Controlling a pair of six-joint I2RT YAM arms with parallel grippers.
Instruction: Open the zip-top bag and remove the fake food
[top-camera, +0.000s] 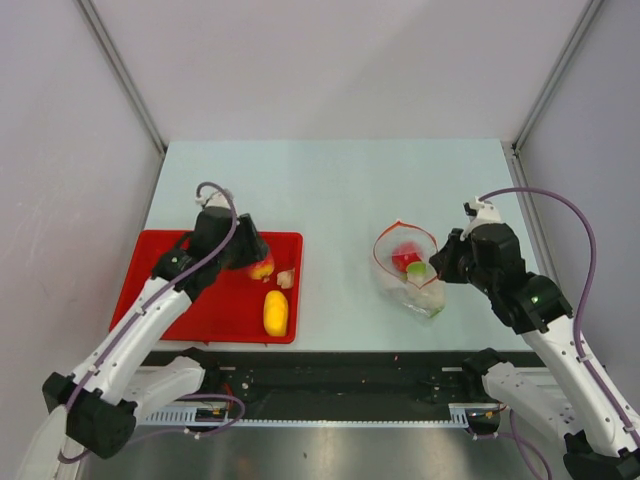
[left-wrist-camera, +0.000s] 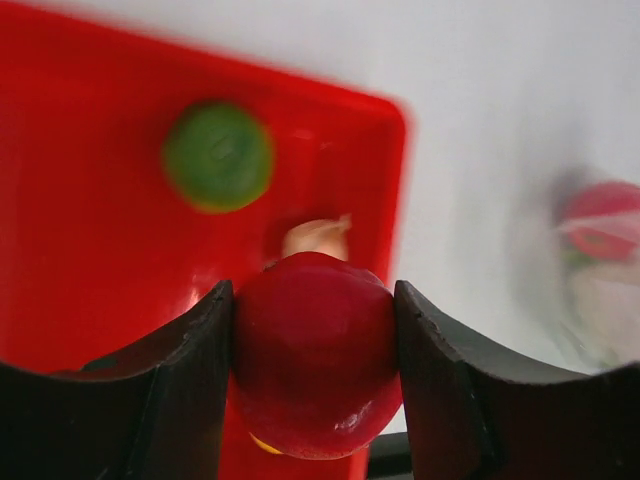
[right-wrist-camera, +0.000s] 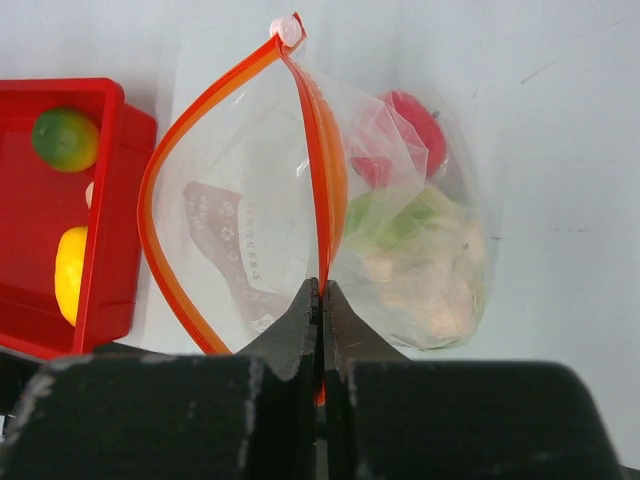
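Table (top-camera: 340, 190): pale and flat, with the tray on the left half and the bag on the right half, well apart.
Red tray (top-camera: 160, 262): shallow and rectangular, on the near left of the table, with toy pieces gathered toward its right end.
Zip-top bag (right-wrist-camera: 240, 230): clear and crinkly, lying right of centre, mouth gaping wide; red zip strip (right-wrist-camera: 158, 190) bowed into an open loop.
Right gripper (right-wrist-camera: 322, 290): jaws pressed together, pinching the zip strip on the mouth's right side.
Left gripper (left-wrist-camera: 312, 292): jaws partly spread, clamped on either side of a red ball (left-wrist-camera: 315, 380) over the tray's far right part; cannot tell whether touching the tray or lifted.
Fake food (right-wrist-camera: 400, 200), in the bag: whitish lumpy piece (right-wrist-camera: 430, 285), green piece (right-wrist-camera: 385, 222) touching it, red piece (right-wrist-camera: 415, 125) beyond.
Fake food, on the tray: yellow oval (top-camera: 276, 313) at the near right corner, green round piece (left-wrist-camera: 218, 157), small beige piece (left-wrist-camera: 318, 238) just beside the held ball.
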